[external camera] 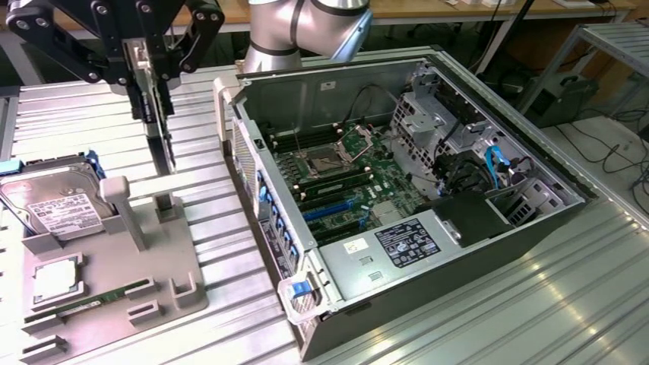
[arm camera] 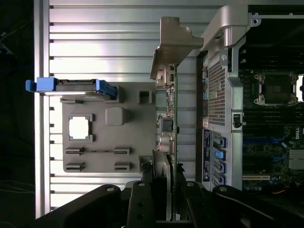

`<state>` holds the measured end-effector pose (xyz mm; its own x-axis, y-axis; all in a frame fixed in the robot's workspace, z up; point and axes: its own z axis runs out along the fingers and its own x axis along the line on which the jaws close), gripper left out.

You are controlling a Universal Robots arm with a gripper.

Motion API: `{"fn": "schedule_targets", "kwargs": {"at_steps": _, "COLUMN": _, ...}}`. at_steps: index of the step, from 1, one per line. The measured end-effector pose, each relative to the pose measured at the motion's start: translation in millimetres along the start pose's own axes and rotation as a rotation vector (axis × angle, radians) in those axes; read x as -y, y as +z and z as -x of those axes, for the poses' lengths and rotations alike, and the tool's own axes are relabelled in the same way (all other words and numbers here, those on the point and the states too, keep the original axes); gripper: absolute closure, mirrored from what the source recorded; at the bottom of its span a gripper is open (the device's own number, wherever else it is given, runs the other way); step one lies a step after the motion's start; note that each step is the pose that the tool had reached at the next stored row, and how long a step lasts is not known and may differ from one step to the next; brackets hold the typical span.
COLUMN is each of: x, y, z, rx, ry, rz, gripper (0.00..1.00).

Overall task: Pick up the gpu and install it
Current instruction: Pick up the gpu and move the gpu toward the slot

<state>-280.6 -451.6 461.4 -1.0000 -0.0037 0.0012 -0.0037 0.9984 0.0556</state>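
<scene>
The gpu (external camera: 159, 137) hangs upright and edge-on from my gripper (external camera: 142, 68), which is shut on its upper edge at the exterior view's upper left. Its lower end sits just above a slotted stand (external camera: 167, 207) on the grey fixture tray (external camera: 152, 262). In the wrist view the gpu (arm camera: 174, 109) is a thin green edge running away from my gripper (arm camera: 164, 190), and its silver bracket (arm camera: 173, 38) is at the far end. The open computer case (external camera: 457, 251) lies to the exterior view's right, with the motherboard (external camera: 345, 175) and its blue slots (external camera: 324, 211) exposed.
On the grey fixture tray (arm camera: 137, 123) are a hard drive (external camera: 56, 201) in a blue carrier, a CPU (external camera: 56, 277) and a RAM stick (external camera: 96, 300). The case wall (arm camera: 216, 95) stands close beside the card. Everything rests on a ribbed metal table (external camera: 527, 304).
</scene>
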Motion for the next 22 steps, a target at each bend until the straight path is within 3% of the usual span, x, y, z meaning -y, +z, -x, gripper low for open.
{"fn": "schedule_targets", "kwargs": {"at_steps": 22, "x": 0.1, "y": 0.0, "z": 24.2, "rx": 0.0, "ry": 0.0, "rz": 0.0, "gripper": 0.73}}
